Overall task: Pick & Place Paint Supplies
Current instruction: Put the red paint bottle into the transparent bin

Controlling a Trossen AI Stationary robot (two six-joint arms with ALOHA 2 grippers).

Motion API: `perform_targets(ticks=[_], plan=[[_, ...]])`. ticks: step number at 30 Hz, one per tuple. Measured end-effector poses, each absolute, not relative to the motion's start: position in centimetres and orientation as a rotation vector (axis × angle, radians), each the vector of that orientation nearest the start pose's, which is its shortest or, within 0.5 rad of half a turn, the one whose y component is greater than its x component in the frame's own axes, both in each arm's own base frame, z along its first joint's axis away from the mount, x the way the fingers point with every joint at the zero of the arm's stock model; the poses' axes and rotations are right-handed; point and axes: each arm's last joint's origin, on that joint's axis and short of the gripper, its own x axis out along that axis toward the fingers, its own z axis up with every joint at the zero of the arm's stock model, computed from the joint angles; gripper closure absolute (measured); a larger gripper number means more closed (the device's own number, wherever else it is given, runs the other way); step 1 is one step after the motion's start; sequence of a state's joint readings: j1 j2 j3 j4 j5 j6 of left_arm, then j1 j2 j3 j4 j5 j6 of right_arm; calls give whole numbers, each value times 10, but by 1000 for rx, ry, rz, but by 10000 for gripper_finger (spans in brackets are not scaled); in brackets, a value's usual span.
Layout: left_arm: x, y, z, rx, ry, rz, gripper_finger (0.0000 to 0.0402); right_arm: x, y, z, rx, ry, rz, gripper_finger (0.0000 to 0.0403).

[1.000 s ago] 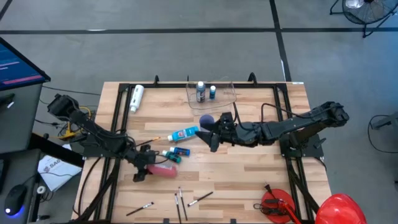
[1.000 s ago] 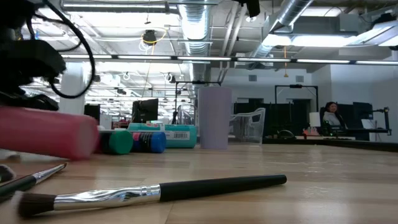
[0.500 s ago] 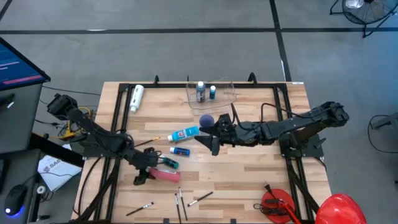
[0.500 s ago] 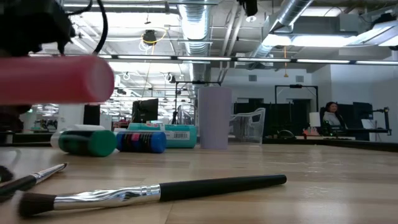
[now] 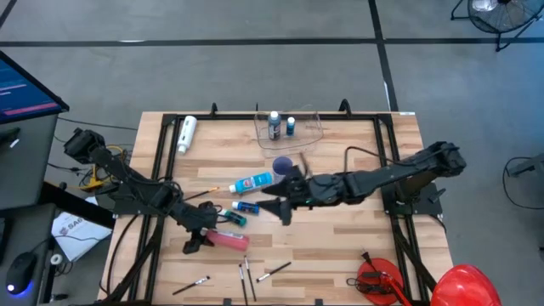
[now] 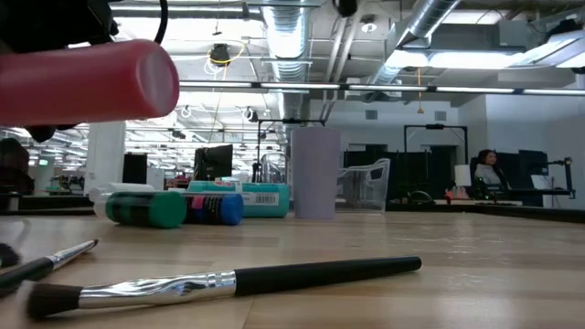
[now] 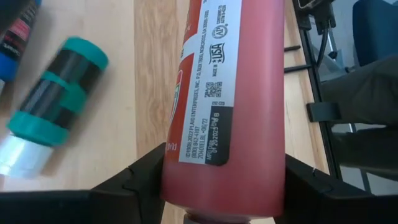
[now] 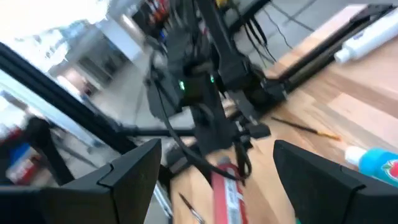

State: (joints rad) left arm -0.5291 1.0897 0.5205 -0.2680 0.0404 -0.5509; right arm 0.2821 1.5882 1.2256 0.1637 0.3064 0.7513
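Bench (image 5: 340,229): pale wood planks, smooth, satin sheen, visible grain. Red paint tube (image 7: 230,93): matt plastic with a glossy printed paper label. Teal paint bottle (image 7: 53,102): smooth plastic, dark label band. Brush (image 6: 228,281): glossy black handle, bright metal ferrule, soft dark bristles. Tub (image 5: 293,126): clear plastic.

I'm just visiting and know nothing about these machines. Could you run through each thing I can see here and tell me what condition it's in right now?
Left pincer: shut on the red tube.
Red tube: held clear of the table.
Right pincer: open, empty, above the middle of the table.
Teal bottle: lying on its side.
Light blue tube: lying flat.
Cup: upright.
Tub: holds two upright bottles.
White tube: lying flat.
Big brush: lying loose.
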Motion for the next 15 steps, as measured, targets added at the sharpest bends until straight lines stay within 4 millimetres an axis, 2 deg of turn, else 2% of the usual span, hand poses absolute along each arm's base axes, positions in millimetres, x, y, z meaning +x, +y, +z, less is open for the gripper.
perform_targets(ticks=[6,10,15], plan=[[179,-99,192,-318,916,-304,191,395,107,318,626,345,-72,101],[184,-101,205,-325,876,-325,191,409,112,321,560,476,-92,101],[188,-100,212,-312,850,-334,191,424,118,325,540,543,-48,101]])
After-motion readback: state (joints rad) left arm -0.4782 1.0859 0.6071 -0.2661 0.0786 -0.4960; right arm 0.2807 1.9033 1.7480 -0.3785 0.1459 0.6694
